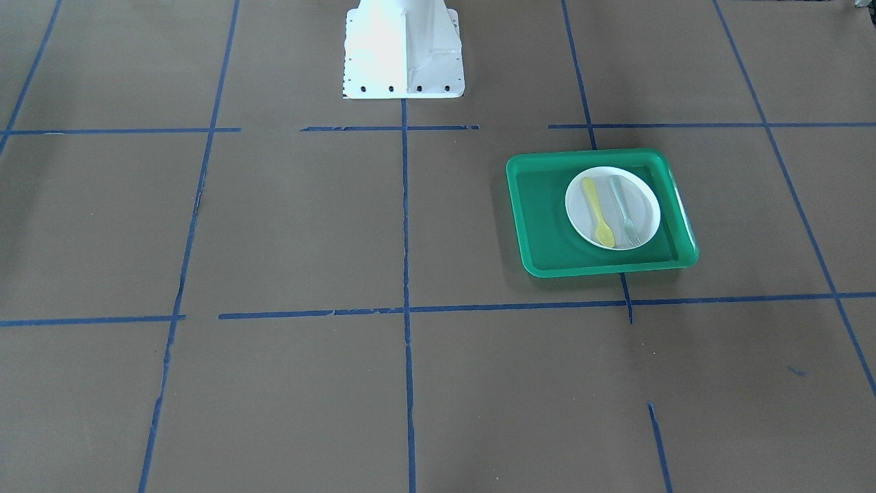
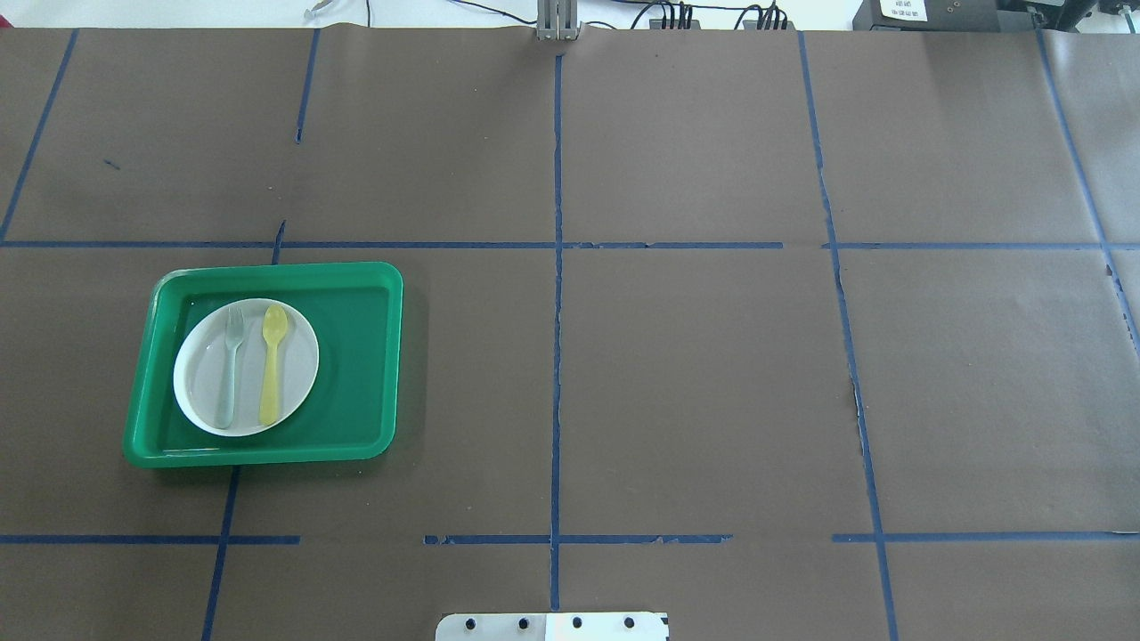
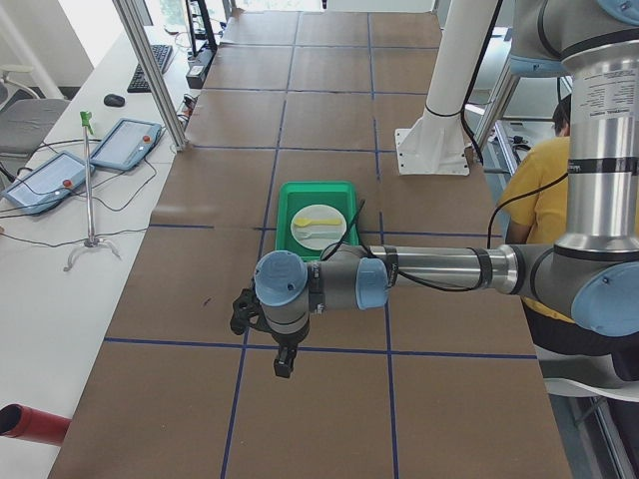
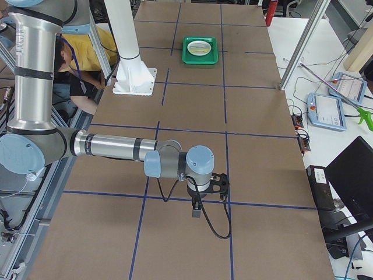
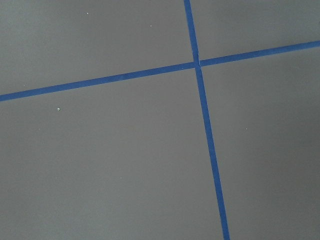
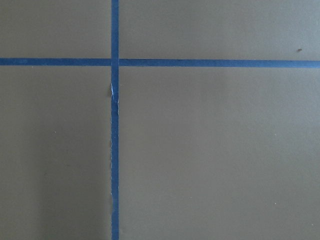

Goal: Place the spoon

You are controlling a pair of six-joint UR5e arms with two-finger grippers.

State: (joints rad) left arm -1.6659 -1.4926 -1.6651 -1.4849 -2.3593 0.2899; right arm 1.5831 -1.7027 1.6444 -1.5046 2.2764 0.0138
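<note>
The left arm's fingers (image 3: 285, 361) and the right arm's fingers (image 4: 197, 209) hang over the counter (image 2: 695, 383), and it is impossible to tell whether either pair is open or closed. In the overhead view, at left of frame, the yellow spoon (image 2: 272, 365) lies on a white plate (image 2: 191, 392) in a green tray (image 2: 378, 356), just beside a fork (image 2: 231, 369). It is best pinched mid-handle, clear of the fork.

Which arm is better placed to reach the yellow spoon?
Left, I'd judge: the small yellow plastic spoon lies on the round white plate in the green plastic tray, on the overhead view's left half, that arm's side.
</note>
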